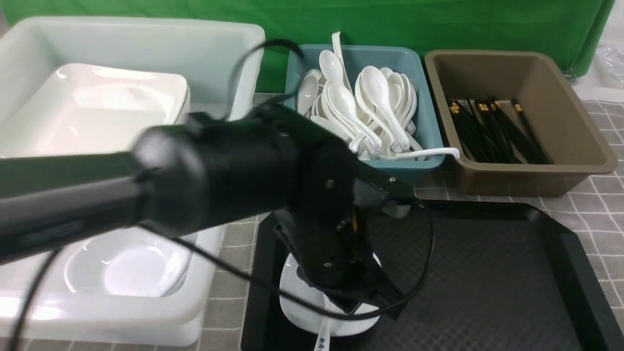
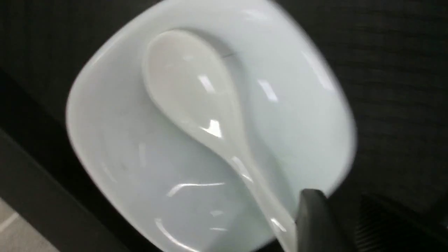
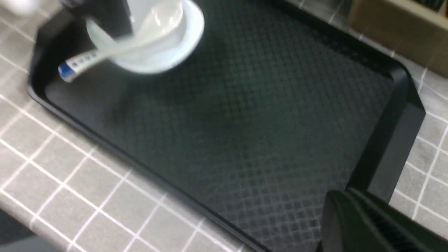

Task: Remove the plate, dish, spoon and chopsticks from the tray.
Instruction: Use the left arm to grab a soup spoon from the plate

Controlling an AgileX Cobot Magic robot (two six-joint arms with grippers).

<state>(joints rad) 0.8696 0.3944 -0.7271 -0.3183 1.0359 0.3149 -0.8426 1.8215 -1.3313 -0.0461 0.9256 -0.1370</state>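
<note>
The small white dish [image 1: 298, 312] sits in the near left corner of the black tray [image 1: 487, 273]. The spoon [image 2: 196, 94] lies in it, and its blue-marked handle [image 3: 75, 66] sticks out over the rim. My left gripper [image 1: 360, 297] hangs just over the dish. Its jaws stand apart across the dish's rim [image 2: 344, 168], beside the spoon handle, with nothing gripped. My right gripper [image 3: 344, 217] is shut and empty above the tray's other end. A large white plate [image 1: 97, 107] lies in the white tub. Black chopsticks [image 1: 492, 131] lie in the brown tub.
A white tub [image 1: 234, 63] stands left of the tray and holds a second white dish [image 1: 126, 263] at its front. Behind the tray are a teal tub [image 1: 424, 122] full of spoons and a brown tub [image 1: 575, 126]. A grey checked cloth [image 1: 599, 209] covers the table.
</note>
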